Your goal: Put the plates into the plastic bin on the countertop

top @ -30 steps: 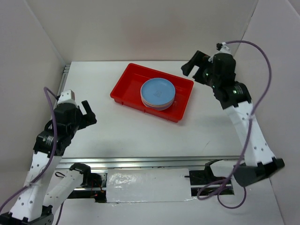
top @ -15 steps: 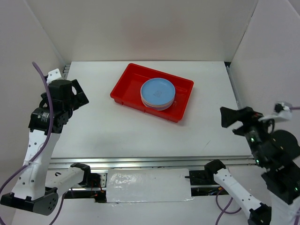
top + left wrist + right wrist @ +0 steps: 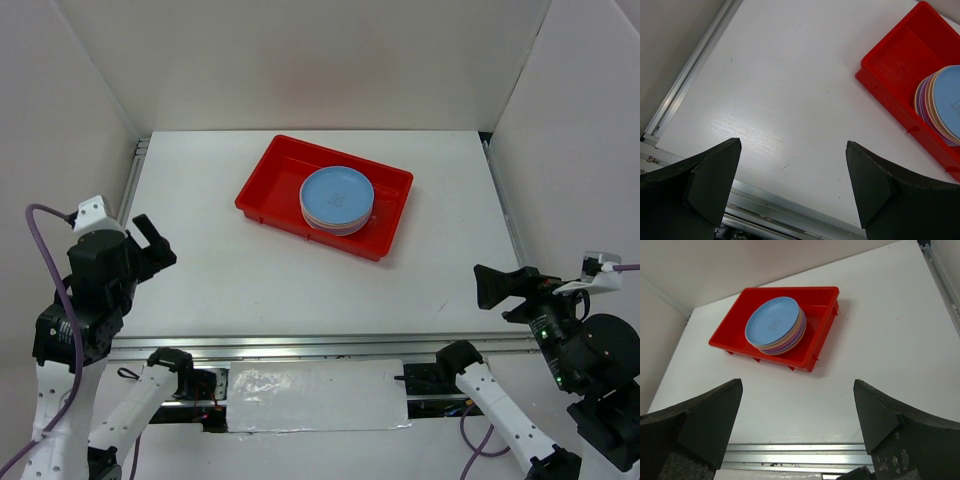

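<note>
While the plates (image 3: 337, 200) are being carried as one neat stack, blue uppermost with purple, orange and pink rims being shown beneath it in the wrist views, that stack is being held inside the red plastic bin (image 3: 272, 188), toward its right-hand end; the exact count is not being revealed. The bin is being rested on the countertop (image 3: 250, 285) about midway between the left and right edges and closer to the far edge, its long axis being run on a slant from far left to near right. Every plate in view is being contained by it, so the task is being judged complete or very nearly so. The left gripper (image 3: 152, 245) is being held at the near left corner, fingers spread wide with nothing between them, the stack lying ahead and to its right. The right gripper (image 3: 488, 286) is being held by the near right corner, likewise spread and empty, the stack lying ahead and to its left. Both are being shown well apart from the bin, and neither is being seen as clearly nearer; any further reach is being judged to need travel forward and inward.
</note>
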Available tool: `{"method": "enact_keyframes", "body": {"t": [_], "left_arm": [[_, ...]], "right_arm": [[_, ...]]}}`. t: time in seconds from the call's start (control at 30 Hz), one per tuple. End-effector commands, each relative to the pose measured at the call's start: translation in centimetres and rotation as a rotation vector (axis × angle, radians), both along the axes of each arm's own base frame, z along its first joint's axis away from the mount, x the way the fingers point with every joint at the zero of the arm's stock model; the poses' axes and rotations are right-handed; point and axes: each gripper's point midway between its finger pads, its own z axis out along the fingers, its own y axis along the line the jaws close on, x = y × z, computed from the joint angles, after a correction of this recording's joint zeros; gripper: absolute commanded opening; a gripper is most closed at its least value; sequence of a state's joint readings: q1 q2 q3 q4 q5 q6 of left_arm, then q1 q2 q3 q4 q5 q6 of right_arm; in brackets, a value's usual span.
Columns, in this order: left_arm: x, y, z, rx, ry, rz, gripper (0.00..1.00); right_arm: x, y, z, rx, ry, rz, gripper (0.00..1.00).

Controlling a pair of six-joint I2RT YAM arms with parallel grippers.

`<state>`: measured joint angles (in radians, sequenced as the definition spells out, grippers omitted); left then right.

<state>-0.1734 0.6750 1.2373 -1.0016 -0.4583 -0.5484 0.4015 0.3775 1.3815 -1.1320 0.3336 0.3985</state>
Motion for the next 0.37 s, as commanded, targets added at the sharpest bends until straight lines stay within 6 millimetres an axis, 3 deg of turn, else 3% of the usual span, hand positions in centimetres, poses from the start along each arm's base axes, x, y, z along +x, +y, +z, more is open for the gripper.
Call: {"method": "enact_keyframes", "body": {"t": [0.0,0.33], "left_arm": [[-0.4,0.2,-0.5,0.007,-0.002,-0.001,0.99],[0.6,-1.6,-1.6,-0.047,0.006,-0.072,0.99]], "right_arm": [[0.2,0.3,-0.7,-0.02,0.012,0.018,1.0],[1.2,1.4,-0.8,-0.006,0.017,0.049,1.0]]}}
